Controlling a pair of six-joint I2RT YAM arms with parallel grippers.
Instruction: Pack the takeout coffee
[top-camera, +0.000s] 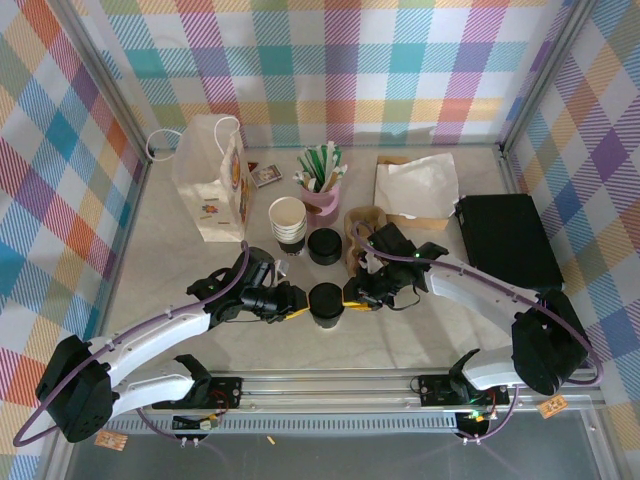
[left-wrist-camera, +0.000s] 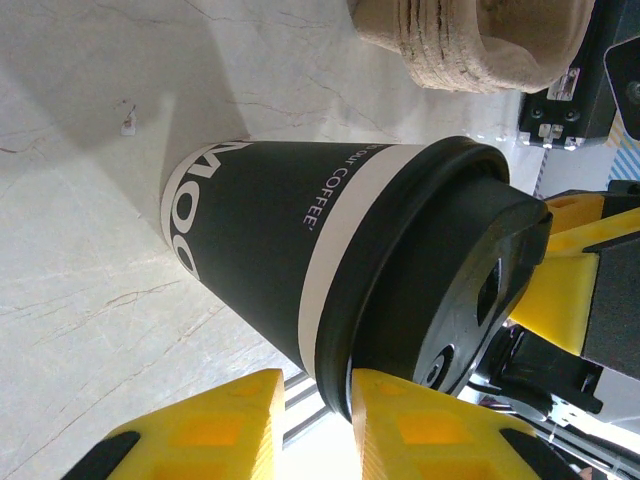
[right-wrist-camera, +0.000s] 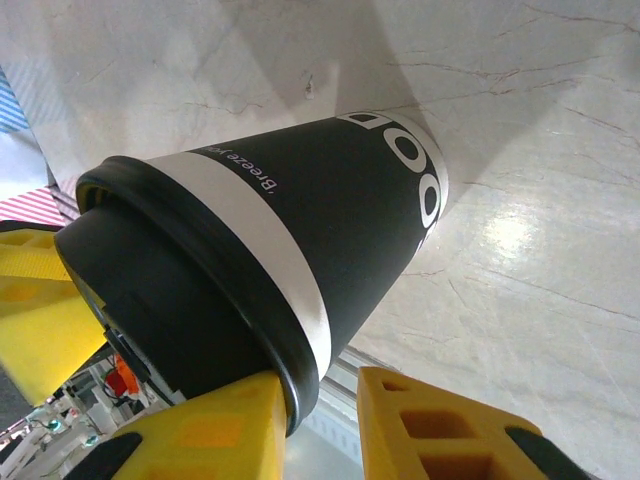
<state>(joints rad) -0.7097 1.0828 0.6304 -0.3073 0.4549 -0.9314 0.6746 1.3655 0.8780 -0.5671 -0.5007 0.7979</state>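
L gripper (left-wrist-camera: 318, 405) on lidded takeout coffee (left-wrist-camera: 290, 240)

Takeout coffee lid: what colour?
Black. The left wrist view shows it best: the lid caps the takeout coffee.

takeout coffee (left-wrist-camera: 270, 250) side, small "COFFEE" and "Breeze", large "MOO"

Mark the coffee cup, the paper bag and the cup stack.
coffee cup (left-wrist-camera: 250, 250): left wrist view, dark side wall.
paper bag (top-camera: 208, 188): top view, white front face.
cup stack (top-camera: 288, 213): top view, top cup's inside.
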